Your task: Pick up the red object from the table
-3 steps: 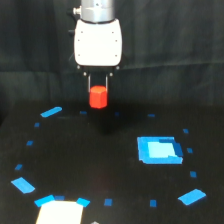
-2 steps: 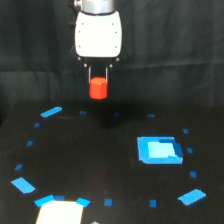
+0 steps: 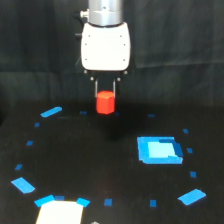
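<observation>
Found the pincer (image 3: 105,95) closed on the red object (image 3: 105,102), gripped near its top between the two thin fingers and hanging under the white body. Looked lifted clear of the black desk (image 3: 90,165), well apart from the blue square patch (image 3: 158,150). Judged the pick-up essentially done, with nothing left but keeping hold

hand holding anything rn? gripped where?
Yes: the hand holds the red block by its upper sides, one finger on each side, clear above the table.
</observation>
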